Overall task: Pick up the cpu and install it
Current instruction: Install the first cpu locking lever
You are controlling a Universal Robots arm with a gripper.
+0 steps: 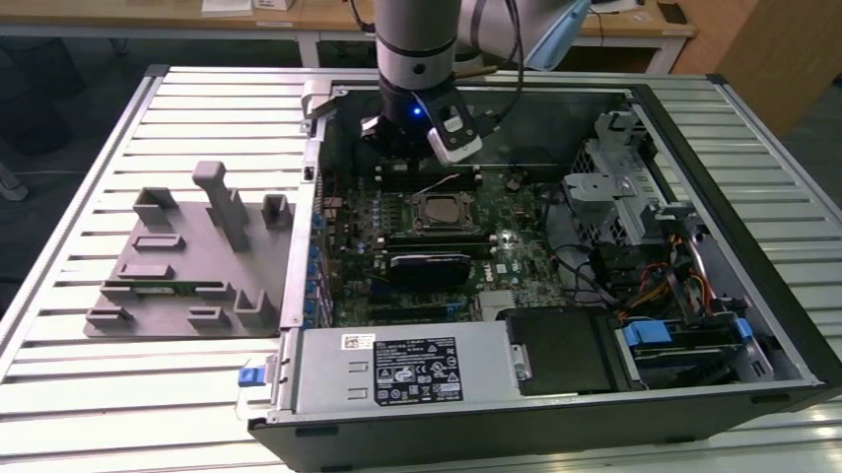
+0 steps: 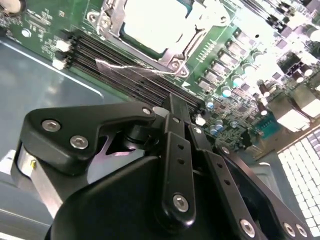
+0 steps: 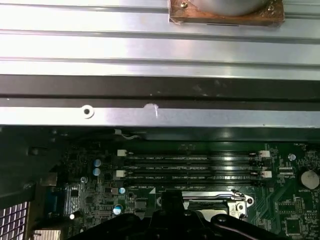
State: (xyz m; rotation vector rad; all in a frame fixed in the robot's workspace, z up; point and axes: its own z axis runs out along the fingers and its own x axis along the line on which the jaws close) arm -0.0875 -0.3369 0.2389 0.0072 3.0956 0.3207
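one arm (image 1: 418, 49) works this bench, so nearness is no question for us: its gripper (image 2: 173, 102) hangs inside the open computer case (image 1: 306, 148), above the memory slots (image 3: 192, 165) at the far end of the motherboard (image 1: 520, 258). in both wrist views we see the fingers (image 2: 176, 150) pressed together, with nothing between them.

we find the cpu (image 1: 439, 211) not in the gripper but lying flat in its socket, silvery top up, near the middle of the board. in the second wrist view it is the bright square (image 2: 150, 22) inside the metal socket frame (image 2: 202, 31), just past the memory slots from the fingertips. in the exterior view it lies from the gripper toward the near side of the case and a little toward the exterior view's right. it is square, so no long axis sets the wrist angle; its edges run parallel to the slots.

a thin wire lever (image 2: 135, 69) lies across the slots between gripper and socket. we cannot tell whether the frame is clamped down.

room is tight in our judgement: the case wall (image 3: 160, 117) stands close behind the gripper, and a black heatsink block (image 1: 424, 268) sits just beyond the socket on its near side. the grey holder tray (image 1: 184, 266) rests well apart on the slatted table (image 1: 79, 389), on the exterior view's left.
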